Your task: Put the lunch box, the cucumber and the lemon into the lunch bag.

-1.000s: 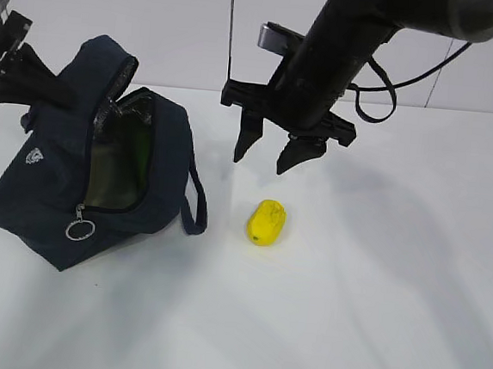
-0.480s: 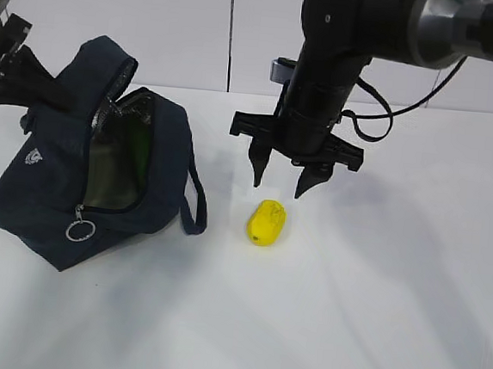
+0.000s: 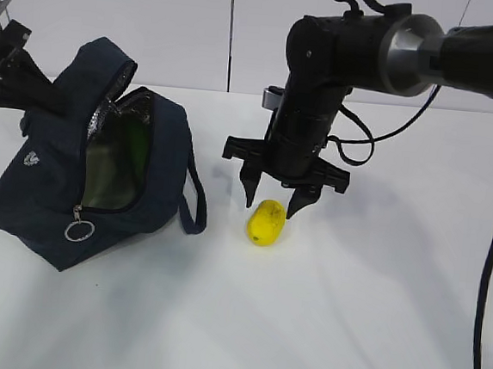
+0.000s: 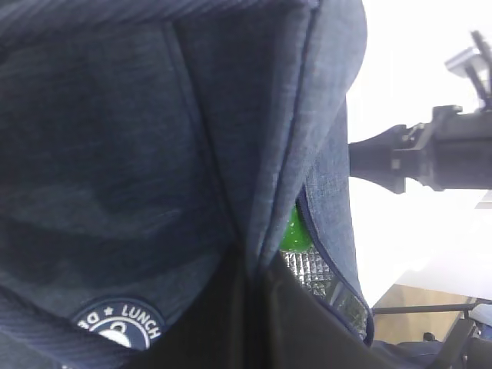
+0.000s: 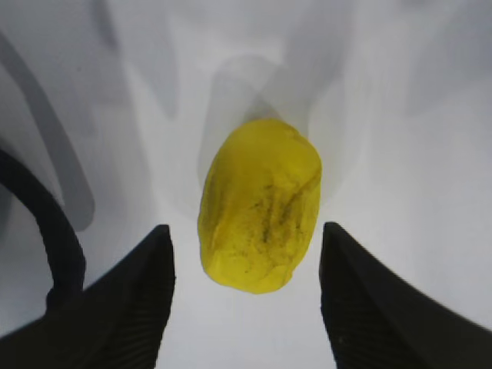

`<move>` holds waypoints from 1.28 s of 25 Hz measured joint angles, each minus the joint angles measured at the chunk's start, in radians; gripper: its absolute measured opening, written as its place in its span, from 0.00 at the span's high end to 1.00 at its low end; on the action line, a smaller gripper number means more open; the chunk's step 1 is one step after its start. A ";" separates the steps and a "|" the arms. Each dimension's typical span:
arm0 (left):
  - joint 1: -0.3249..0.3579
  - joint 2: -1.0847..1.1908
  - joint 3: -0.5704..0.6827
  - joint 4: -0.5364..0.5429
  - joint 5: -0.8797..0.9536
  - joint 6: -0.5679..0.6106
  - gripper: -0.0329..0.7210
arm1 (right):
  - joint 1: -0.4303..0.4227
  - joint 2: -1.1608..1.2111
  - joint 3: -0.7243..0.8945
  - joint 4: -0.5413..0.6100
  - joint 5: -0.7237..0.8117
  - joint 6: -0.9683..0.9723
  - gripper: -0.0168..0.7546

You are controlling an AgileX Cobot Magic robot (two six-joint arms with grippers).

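Your counter [image 3: 373,316] is plain white, and everything sits on its left and middle. The biggest thing on it is the lunch bag [image 3: 47,193], dark navy, slumped toward the left with its zippered mouth gaping to the right, so you can look in at the silvery lining with a greenish tint inside. The silver ring pull [image 3: 79,230] hangs at the lower end of the zipper, and one loop handle [image 3: 195,199] droops down the bag's right side onto the counter.

Your left hand [image 3: 30,88] is at the bag's upper left corner, fingers pressed together on a fold of the navy fabric; its wrist view is filled with that cloth, with a sliver of bright green [image 4: 294,231] showing inside the opening.

Your right hand [image 3: 268,202] hangs directly over the lemon [image 3: 266,222], fingers spread, one tip on either side of the fruit and neither touching it. The lemon lies on the counter, just right of the bag's handle.
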State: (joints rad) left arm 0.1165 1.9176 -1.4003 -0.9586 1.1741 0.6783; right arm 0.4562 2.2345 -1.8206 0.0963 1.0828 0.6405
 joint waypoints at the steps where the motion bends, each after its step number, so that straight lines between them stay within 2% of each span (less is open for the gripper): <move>1: 0.000 0.000 0.000 0.001 -0.002 0.000 0.97 | 0.000 0.002 0.000 0.000 -0.002 0.000 0.38; 32: 0.000 0.000 0.000 0.004 -0.003 0.000 0.97 | 0.000 0.068 -0.001 0.000 -0.044 0.006 0.37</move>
State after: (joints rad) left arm 0.1165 1.9176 -1.4003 -0.9548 1.1707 0.6783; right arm 0.4562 2.3022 -1.8212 0.0963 1.0389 0.6461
